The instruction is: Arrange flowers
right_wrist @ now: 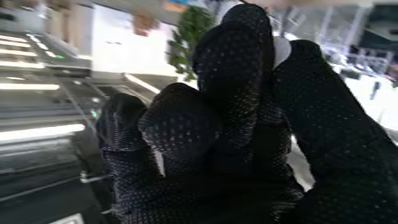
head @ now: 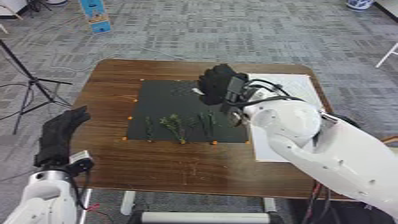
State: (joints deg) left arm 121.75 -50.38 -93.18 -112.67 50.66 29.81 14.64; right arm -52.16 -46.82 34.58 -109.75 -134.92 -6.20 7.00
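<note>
My right hand [head: 221,83] is above the back right part of the black mat [head: 160,100], with a small white thing [head: 198,91] at its fingers. In the right wrist view, the same hand [right_wrist: 231,115] has its bent fingers and thumb closed around a white thing [right_wrist: 282,50], mostly hidden by the glove. Several thin green stems lie apart on the mat, among them a leafy stem [head: 172,123] and a darker stem [head: 149,127]. Beside the table's left edge my left hand [head: 59,134] is open, its fingers straight and relaxed.
A white sheet [head: 271,142] lies on the right side of the brown table [head: 107,165], partly under my right arm. Small orange markers surround the mat. A black tripod [head: 33,77] stands on the floor to the left, and a blue sign [head: 95,15] stands behind.
</note>
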